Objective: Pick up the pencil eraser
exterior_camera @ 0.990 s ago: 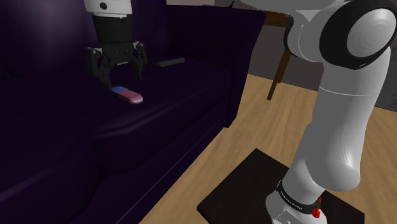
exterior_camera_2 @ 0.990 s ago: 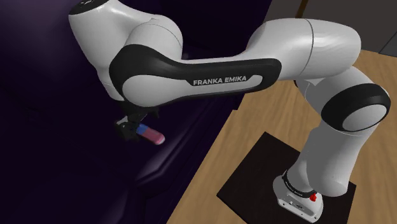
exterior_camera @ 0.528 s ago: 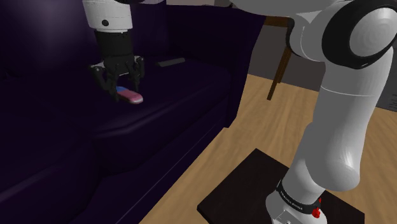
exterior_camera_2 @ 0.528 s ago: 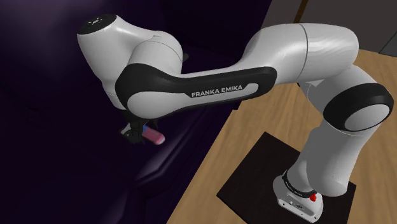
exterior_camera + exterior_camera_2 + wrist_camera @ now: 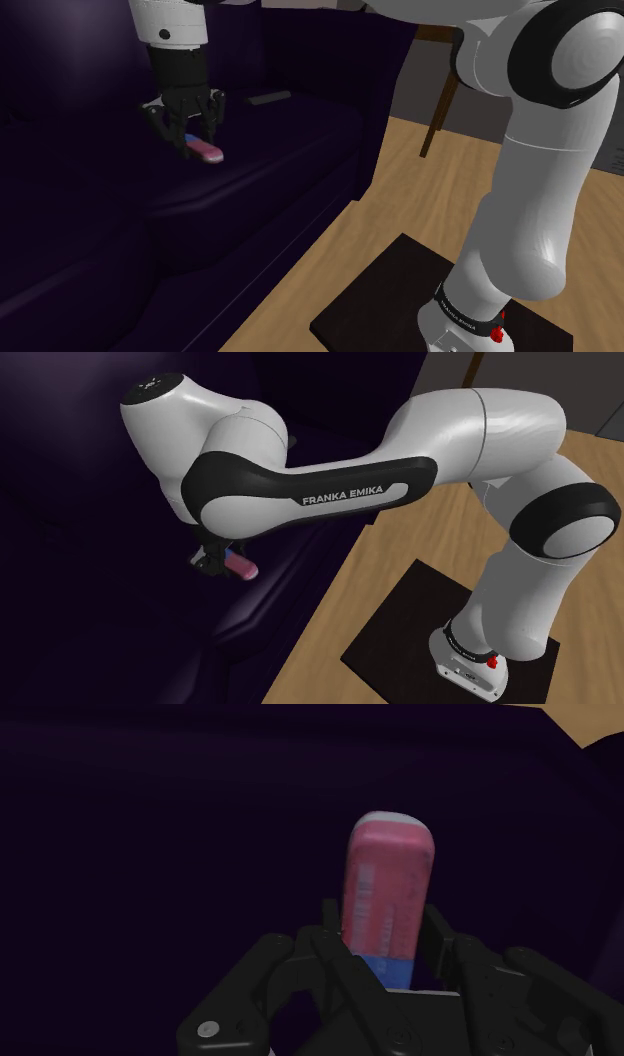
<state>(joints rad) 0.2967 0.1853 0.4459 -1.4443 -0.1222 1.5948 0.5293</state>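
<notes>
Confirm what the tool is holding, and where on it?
The tool clasps the pink-and-blue eraser across its sides near the blue end; the eraser rests on the dark sofa seat.

1. The pencil eraser [image 5: 388, 894] is a rounded oblong bar, mostly pink, with a blue end and pale print on its face.
2. It lies lengthwise inside the gripper [image 5: 381, 914], clasped on both long sides.
3. Its blue end sits nearest the palm, and its pink end juts past the fingertips.

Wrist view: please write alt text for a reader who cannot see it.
The black hand's two fingers clasp a pink eraser near its blue end. Behind it lies a dark purple sofa cushion.
</notes>
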